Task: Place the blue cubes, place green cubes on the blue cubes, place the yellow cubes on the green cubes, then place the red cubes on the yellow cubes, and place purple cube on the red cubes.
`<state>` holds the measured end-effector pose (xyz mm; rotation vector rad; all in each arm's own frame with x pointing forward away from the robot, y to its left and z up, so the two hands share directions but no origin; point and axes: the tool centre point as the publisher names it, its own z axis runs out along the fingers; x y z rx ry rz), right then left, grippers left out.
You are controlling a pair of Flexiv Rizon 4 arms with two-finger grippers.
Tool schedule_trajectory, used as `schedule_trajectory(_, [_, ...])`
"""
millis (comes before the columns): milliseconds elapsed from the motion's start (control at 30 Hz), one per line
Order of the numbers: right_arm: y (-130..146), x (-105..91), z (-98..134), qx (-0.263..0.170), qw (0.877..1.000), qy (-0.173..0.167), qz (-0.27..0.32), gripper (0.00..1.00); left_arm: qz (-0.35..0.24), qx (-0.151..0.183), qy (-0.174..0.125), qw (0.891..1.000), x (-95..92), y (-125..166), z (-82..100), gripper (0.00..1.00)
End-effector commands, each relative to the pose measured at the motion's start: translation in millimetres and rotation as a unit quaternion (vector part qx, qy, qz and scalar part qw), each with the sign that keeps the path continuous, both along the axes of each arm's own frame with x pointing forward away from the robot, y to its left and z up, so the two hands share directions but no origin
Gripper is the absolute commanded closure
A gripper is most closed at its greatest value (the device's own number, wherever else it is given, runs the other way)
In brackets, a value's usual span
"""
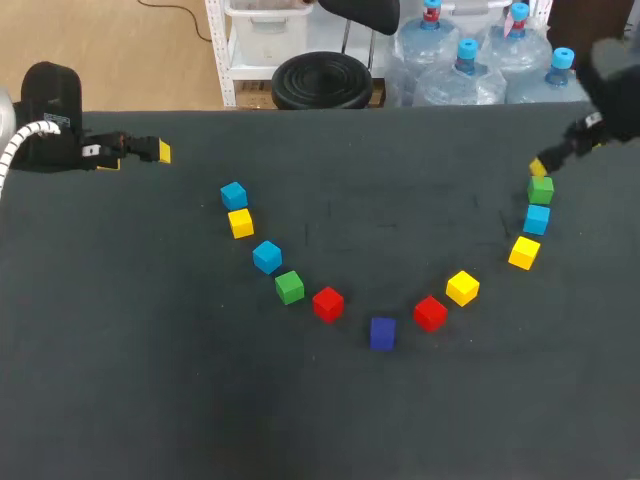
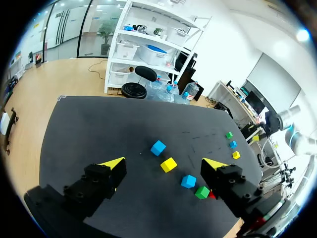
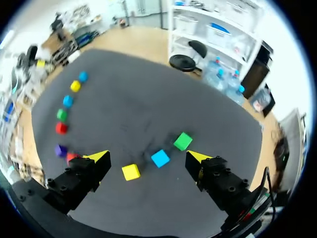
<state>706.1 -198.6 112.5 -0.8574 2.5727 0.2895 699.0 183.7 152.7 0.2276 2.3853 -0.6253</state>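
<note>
Head view: the right tool (image 1: 540, 168) hangs at the desk's (image 1: 400, 420) far right, by a green cube (image 1: 541, 187). The right-hand blue cube (image 1: 537, 218) lies just beside that one, on my side of it. The left tool (image 1: 160, 152) is well apart, far left.

Left wrist view: fingers spread wide, holding nothing.

Right wrist view: fingers wide too (empty), with that blue cube (image 3: 160, 158) between and beyond them, so I judge the right arm nearer.

Black yellow-tipped left claw (image 2: 164, 163), matching right claw (image 3: 147, 156), white ribbed hose (image 1: 22, 137)
</note>
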Motion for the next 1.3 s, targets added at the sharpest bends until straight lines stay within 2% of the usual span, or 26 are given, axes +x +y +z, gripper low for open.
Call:
schedule_trajectory(33, [-9, 1.9, -14, -0.095, 0.973, 0.030, 0.210, 0.00, -0.002, -0.004, -0.003, 1.000, -0.2, 1, -2.1, 0.00])
schedule_trajectory(100, [-14, 4.3, -19, -0.093, 0.970, 0.051, 0.218, 0.00, -0.002, -0.004, -0.003, 1.000, -0.2, 1, -2.1, 0.00])
schedule_trajectory(233, [-14, 6.0, -30, -0.151, 0.947, 0.059, 0.279, 0.00, -0.002, -0.004, -0.003, 1.000, -0.2, 1, -2.1, 0.00])
schedule_trajectory(333, [-14, 9.7, -41, -0.230, 0.909, 0.056, 0.342, 0.00, -0.002, -0.004, -0.003, 1.000, -0.2, 1, -2.1, 0.00])
schedule_trajectory(400, [-10, 14.0, -44, -0.232, 0.900, 0.067, 0.362, 0.00, -0.002, -0.004, -0.003, 1.000, -0.2, 1, -2.1, 0.00])
schedule_trajectory(500, [-6, 20.4, -51, -0.262, 0.878, 0.063, 0.396, 0.00, -0.002, -0.004, -0.003, 1.000, -0.2, 1, -2.1, 0.00])
schedule_trajectory(600, [-5, 26.4, -61, -0.276, 0.861, 0.065, 0.422, 0.00, -0.002, -0.004, -0.003, 1.000, -0.2, 1, -2.1, 0.00])
schedule_trajectory(633, [-4, 27.5, -65, -0.286, 0.852, 0.067, 0.433, 0.00, -0.002, -0.004, -0.003, 1.000, -0.2, 1, -2.1, 0.00])
schedule_trajectory(700, [-5, 28.4, -75, -0.320, 0.824, 0.066, 0.463, 0.00, -0.002, -0.004, -0.003, 1.000, -0.2, 1, -2.1, 0.00])
schedule_trajectory(767, [-6, 31.1, -82, -0.325, 0.815, 0.072, 0.474, 0.00, -0.002, -0.004, -0.003, 1.000, -0.2, 1, -2.1, 0.00])
schedule_trajectory(867, [-10, 36.4, -94, -0.333, 0.809, 0.076, 0.478, 0.00, -0.002, -0.004, -0.003, 1.000, -0.2, 1, -2.1, 0.00])
schedule_trajectory(900, [-12, 37.8, -97, -0.331, 0.812, 0.080, 0.475, 0.00, -0.002, -0.004, -0.003, 1.000, -0.2, 1, -2.1, 0.00])
schedule_trajectory(1133, [-16, 43.2, -114, -0.310, 0.850, 0.106, 0.412, 0.00, -0.002, -0.004, -0.003, 1.000, -0.2, 1, -2.1, 0.00])
schedule_trajectory(1267, [-17, 43.9, -120, -0.307, 0.859, 0.109, 0.396, 0.00, -0.002, -0.004, -0.003, 1.000, -0.2, 1, -2.1, 0.00])
schedule_trajectory(1300, [-17, 44.5, -120, -0.304, 0.862, 0.110, 0.390, 0.08, -0.002, -0.004, -0.003, 1.000, -0.2, 1, -2.1, 0.00])
